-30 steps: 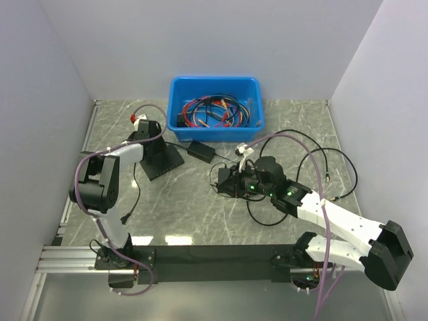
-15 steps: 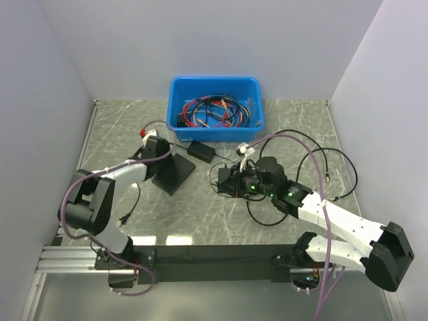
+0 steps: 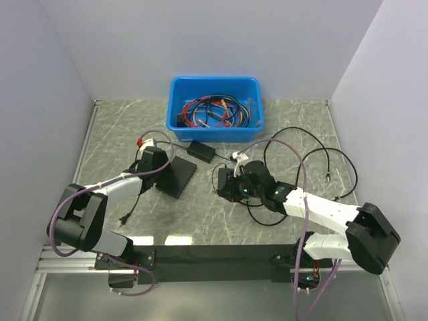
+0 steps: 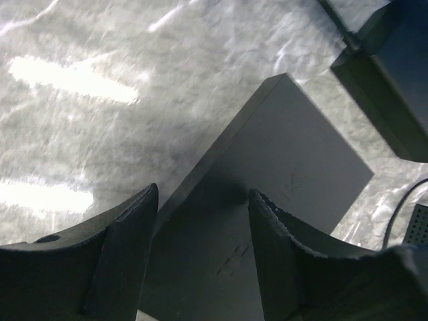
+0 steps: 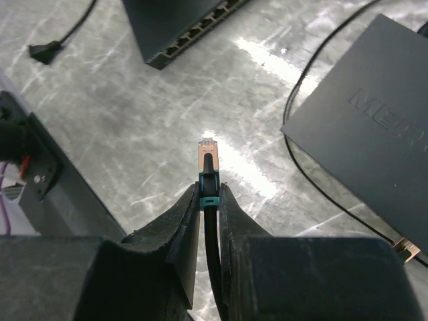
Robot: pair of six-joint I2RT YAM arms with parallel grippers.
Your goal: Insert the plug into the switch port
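Note:
The switch (image 3: 178,178), a flat black box, lies left of centre. In the right wrist view (image 5: 175,23) its row of ports faces my right gripper. My left gripper (image 3: 159,168) stands over its far-left end. In the left wrist view the fingers (image 4: 134,254) are spread across the switch's top face (image 4: 281,154), the left finger at its edge. My right gripper (image 3: 231,187) is shut on the plug (image 5: 206,157). Its brass tip sticks out past the fingertips (image 5: 208,190) and points toward the ports, a good gap away. The cable runs back between the fingers.
A second flat black box (image 5: 368,127) lies just right of the plug. A black adapter brick (image 3: 200,150) sits behind the switch, before a blue bin (image 3: 175,100) of red and blue cables. Loose black cable loops lie at the right (image 3: 334,167). Another small cable end (image 5: 41,52) lies near left.
My left gripper and the switch have slid toward the table's middle and nearer the front, the switch turning with it. My right arm has come down with the plug.

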